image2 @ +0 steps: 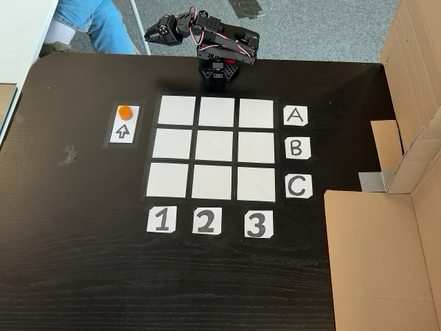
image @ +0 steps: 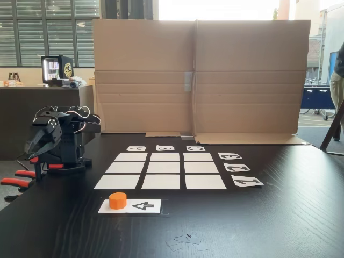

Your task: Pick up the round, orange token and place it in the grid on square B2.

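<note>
Token [image: 117, 200] sits on arrow strip [image: 141, 206], just beside grid [image2: 215, 149]. Gripper [image: 33, 150] folded, well apart from grid; jaws shut. Approach from above, grasp squarely, then centre over square B2 [image2: 214, 145].

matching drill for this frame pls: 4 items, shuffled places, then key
Items:
1. token
2. square B2
3. end effector
4. card lettered C

Places (top-down fixed view):
a. centre cell of the grid
b. on the arrow strip, left of the grid
c. right of the grid's bottom row
d. folded back past the table's far edge, above the grid

Pairs: 1-b, 2-a, 3-d, 4-c
</note>
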You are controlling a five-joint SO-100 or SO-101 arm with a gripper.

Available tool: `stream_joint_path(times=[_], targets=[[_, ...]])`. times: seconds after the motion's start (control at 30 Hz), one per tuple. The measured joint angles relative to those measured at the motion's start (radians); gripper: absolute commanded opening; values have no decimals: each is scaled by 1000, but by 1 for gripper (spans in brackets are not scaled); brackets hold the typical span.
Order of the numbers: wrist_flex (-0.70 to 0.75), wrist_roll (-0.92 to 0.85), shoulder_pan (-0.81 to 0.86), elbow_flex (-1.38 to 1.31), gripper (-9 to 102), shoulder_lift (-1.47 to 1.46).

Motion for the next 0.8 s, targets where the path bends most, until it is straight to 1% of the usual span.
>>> stream_joint_path(times=[0.07, 0.17, 0.23, 0.67, 0.8], targets=[[-9, -6, -15, 14, -1, 6], [-32, -152, -28, 25, -1, 6], [-35, -179, -29, 25, -1, 6], [-34, -221, -49, 23, -1, 5], [-18, -229, -63, -12, -1, -60]])
